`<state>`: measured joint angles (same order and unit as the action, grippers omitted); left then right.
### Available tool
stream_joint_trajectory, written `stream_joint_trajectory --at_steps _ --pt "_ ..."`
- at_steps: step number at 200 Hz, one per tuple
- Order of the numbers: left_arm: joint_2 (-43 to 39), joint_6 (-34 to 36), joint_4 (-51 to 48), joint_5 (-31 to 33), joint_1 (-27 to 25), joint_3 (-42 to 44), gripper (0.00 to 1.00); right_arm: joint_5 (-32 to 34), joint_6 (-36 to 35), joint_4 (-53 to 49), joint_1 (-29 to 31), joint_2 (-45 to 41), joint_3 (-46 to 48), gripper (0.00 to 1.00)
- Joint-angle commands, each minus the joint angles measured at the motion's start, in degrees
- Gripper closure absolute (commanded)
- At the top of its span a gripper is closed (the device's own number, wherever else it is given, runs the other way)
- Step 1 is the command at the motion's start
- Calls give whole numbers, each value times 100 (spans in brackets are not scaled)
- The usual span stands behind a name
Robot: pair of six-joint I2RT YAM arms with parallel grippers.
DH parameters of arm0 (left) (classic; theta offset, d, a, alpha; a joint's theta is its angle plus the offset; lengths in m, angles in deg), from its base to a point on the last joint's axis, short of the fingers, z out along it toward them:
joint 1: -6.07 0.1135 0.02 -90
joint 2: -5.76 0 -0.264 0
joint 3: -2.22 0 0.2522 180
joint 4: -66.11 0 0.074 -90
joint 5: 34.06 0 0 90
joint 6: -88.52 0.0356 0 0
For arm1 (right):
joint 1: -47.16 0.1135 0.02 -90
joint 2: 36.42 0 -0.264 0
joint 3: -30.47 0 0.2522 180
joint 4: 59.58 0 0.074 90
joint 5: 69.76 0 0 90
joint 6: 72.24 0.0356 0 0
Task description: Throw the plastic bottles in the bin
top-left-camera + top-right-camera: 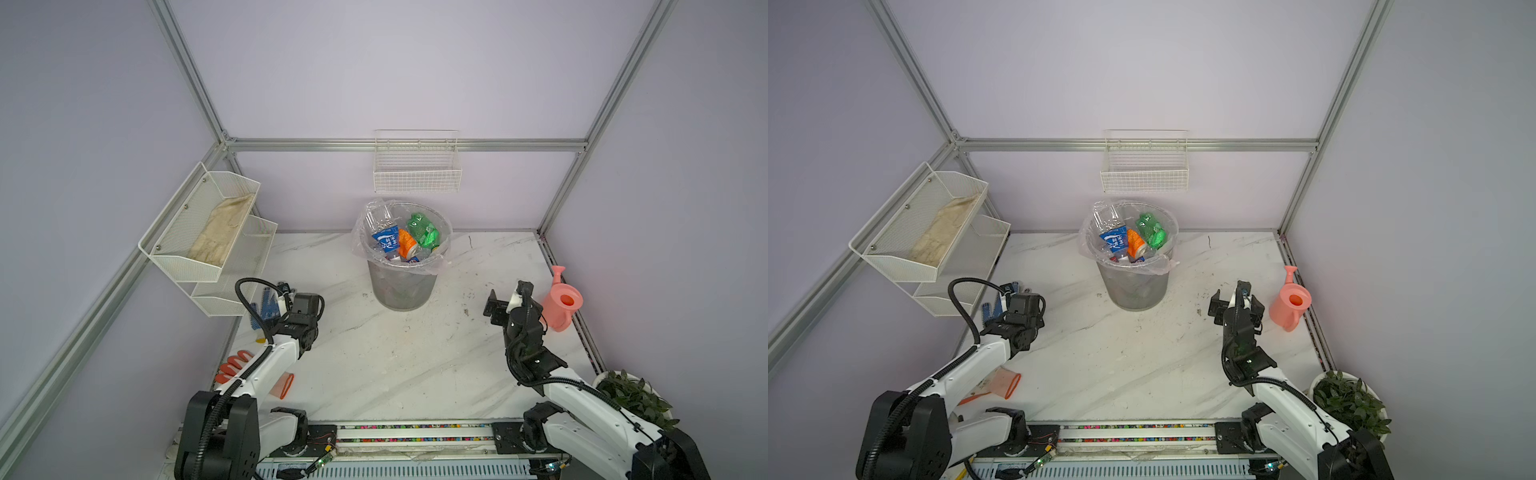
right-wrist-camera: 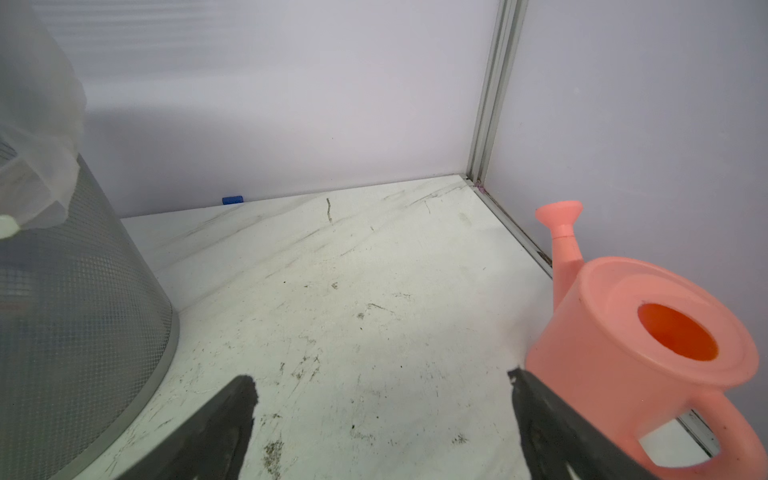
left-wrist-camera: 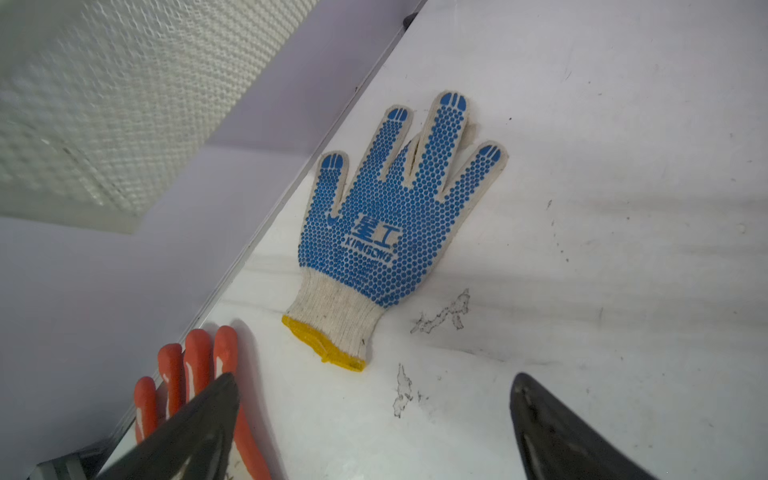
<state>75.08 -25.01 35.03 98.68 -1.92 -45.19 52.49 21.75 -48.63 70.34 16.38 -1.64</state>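
Observation:
The bin [image 1: 402, 291] [image 1: 1133, 291], a grey mesh wastebasket lined with a clear bag, stands at the back middle of the table. Plastic bottles lie heaped inside it: a blue-labelled one [image 1: 385, 240], an orange one [image 1: 406, 244] and a green one [image 1: 423, 232]. My left gripper [image 3: 374, 378] hangs open and empty over the table's left edge, just short of a blue dotted glove [image 3: 386, 232]. My right gripper [image 2: 380, 380] [image 1: 509, 297] is open and empty between the bin's wall [image 2: 83, 311] and a pink watering can [image 2: 648, 353].
An orange glove [image 3: 195, 374] lies by my left gripper at the wall. White mesh shelves [image 1: 208, 232] hang on the left wall and a wire basket [image 1: 417, 174] above the bin. A potted plant [image 1: 636, 399] sits front right. A small blue piece [image 2: 232, 200] lies at the back wall.

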Motion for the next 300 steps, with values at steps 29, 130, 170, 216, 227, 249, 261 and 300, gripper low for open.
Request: stream_joint_trajectory --at_steps 29,130,170,216,227,249,261,300 --pt "528 -251 137 529 -236 5 0 373 -127 1289 -18 258 436 3" --pt "3 619 2349 1010 -301 732 0 697 -746 3894 -150 2148 367 3" --pt "36 1049 3519 1065 -299 1031 0 300 -698 4911 -577 2797 393 3" --pt "363 1664 4910 1063 -289 1229 0 131 -782 6160 -760 3516 464 3" --pt "452 1768 5117 1008 -289 1231 0 74 -788 6502 -787 3712 475 3" --pt "572 1978 5809 1009 -290 1386 0 60 -759 7371 -830 4300 563 3" --pt "630 2084 6121 1017 -290 1454 0 131 -799 7933 -842 4703 608 3" --pt "847 2389 7179 986 -289 1692 0 71 -818 8225 -844 4950 635 3"
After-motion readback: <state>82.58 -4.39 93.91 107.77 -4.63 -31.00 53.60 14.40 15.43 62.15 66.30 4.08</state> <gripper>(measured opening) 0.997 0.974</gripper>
